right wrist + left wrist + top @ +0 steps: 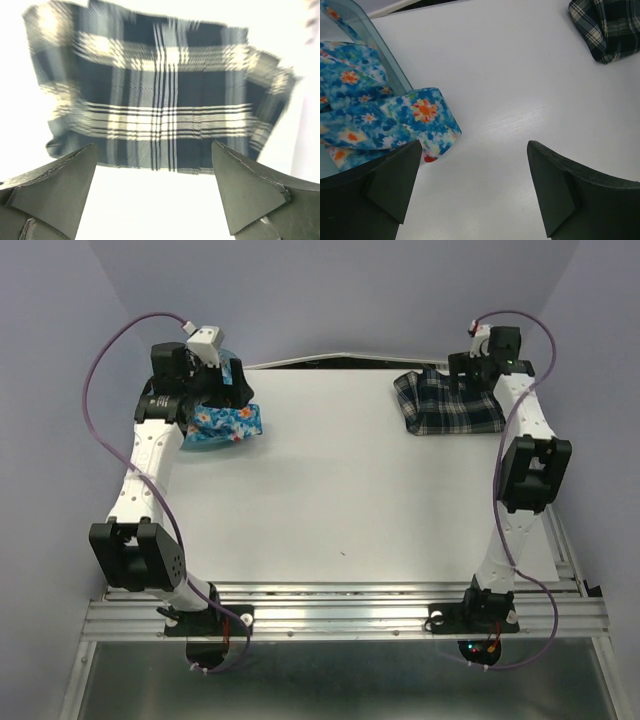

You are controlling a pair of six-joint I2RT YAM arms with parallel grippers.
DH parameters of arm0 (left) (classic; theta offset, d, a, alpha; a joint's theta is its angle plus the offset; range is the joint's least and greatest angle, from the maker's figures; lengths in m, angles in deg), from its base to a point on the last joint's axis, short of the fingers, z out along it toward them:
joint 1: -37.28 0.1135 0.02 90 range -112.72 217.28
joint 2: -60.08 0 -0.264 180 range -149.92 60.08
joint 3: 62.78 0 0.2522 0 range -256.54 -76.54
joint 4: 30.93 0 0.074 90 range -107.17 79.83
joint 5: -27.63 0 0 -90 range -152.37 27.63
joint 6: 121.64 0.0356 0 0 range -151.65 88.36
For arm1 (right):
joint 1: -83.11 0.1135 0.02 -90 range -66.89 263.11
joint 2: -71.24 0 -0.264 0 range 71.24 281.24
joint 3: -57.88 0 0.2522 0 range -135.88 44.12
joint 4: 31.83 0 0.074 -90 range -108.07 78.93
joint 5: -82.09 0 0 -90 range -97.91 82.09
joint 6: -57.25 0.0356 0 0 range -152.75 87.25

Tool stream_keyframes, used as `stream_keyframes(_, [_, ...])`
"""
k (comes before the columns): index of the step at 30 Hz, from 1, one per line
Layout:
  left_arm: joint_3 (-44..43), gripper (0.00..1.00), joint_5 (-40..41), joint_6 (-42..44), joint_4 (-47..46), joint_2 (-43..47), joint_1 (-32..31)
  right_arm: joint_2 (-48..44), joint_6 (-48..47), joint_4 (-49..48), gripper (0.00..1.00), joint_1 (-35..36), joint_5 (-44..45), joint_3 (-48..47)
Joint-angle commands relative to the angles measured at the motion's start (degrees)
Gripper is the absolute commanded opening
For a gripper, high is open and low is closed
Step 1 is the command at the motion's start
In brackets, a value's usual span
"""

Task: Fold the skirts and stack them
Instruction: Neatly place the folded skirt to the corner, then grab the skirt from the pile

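Note:
The bright blue floral skirt (pixel 225 423) lies bunched at the far left, spilling over the rim of a translucent teal bin (pixel 385 62) onto the white table. In the left wrist view the floral skirt (pixel 385 117) sits just ahead of the left finger. My left gripper (pixel 235 382) (pixel 474 145) is open above bare table, holding nothing. The navy-and-white plaid skirt (pixel 447 403) lies partly folded at the far right. My right gripper (pixel 466 370) (pixel 154 146) hovers open over the near hem of the plaid skirt (pixel 160 100), with nothing between its fingers.
The plaid skirt (pixel 612 27) shows at the top right of the left wrist view. The white table (pixel 340 490) ends at a dark gap along the back wall. Purple cables loop beside both arms.

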Motion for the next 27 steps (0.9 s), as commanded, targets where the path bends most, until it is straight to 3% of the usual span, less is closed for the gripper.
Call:
stream_keyframes(1, [-2.72, 0.99, -1.65, -3.03, -5.40, 1.67, 4.47, -15.45, 4.75, 0.20, 1.00, -0.22, -5.58, 0.86])
stream_keyframes(8, [-4.85, 0.99, 13.38, 3.56, -1.87, -2.81, 6.41, -28.39, 10.04, 0.55, 1.00, -0.22, -12.71, 17.19])
stream_keyframes(16, [-12.39, 0.99, 13.39, 3.39, -0.91, -15.11, 11.33, -35.61, 11.98, 2.75, 1.00, -0.22, -26.25, 31.98])
stream_keyframes(27, [-21.89, 0.99, 12.78, 2.08, -5.74, -34.36, 11.86, -38.34, 11.98, 3.01, 1.00, -0.22, -27.57, 39.03])
